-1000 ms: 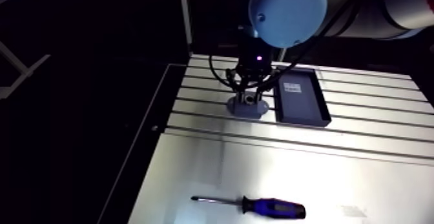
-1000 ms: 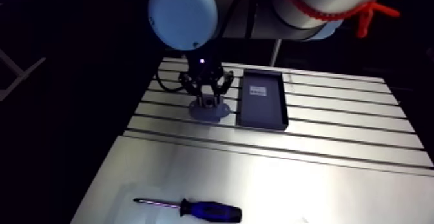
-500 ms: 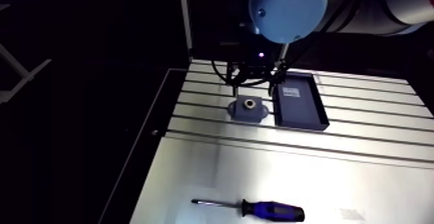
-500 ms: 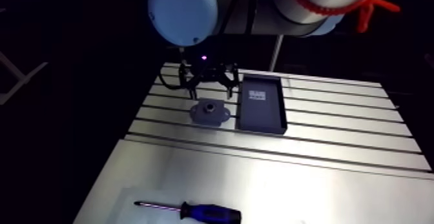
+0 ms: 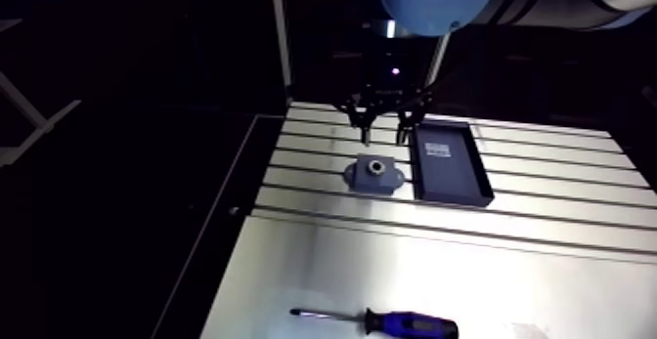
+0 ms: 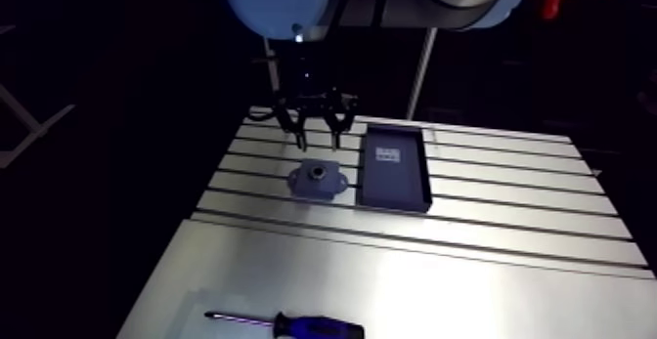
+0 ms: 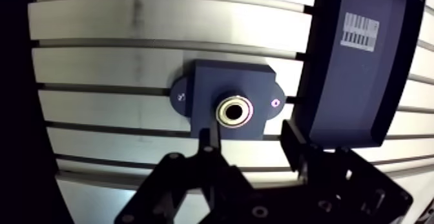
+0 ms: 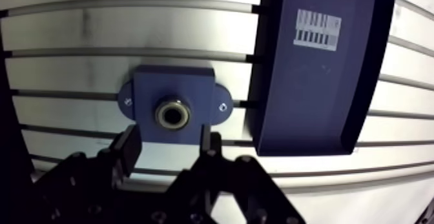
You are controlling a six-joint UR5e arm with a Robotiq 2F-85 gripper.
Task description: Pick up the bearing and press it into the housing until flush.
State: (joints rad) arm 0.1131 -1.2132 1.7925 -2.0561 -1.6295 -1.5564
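slotted aluminium table [image 5: 411,265] fills the lit part of the arm view, so read it with me from its left side across. first you meet a screwdriver [image 5: 386,319] near the front edge. it lies flat on the smooth part of the top, its metal tip pointing left and its blue and black handle to the right, well apart from everything else.

further back, on the slotted part, you find the housing [image 5: 391,179]. it is a dark blue-grey block with a rounded ear at each side, lying flat across the slots. the wrist view shows you the bearing [image 7: 221,110] as a pale metal ring sitting in the housing's round bore, at the middle of the block. you cannot tell from these views whether it sits flush.

the gripper [image 5: 382,138] hangs above the table, just behind the housing in the arm view and clear of it. its fingers [image 8: 129,149] stand apart with nothing between them. in the wrist view the housing lies just ahead of the fingertips.

to the right, just beside the housing with a narrow strip of table between them, stands a dark rectangular tray [image 7: 352,78]. a white barcode label [image 7: 359,31] lies on its floor, towards its far end.
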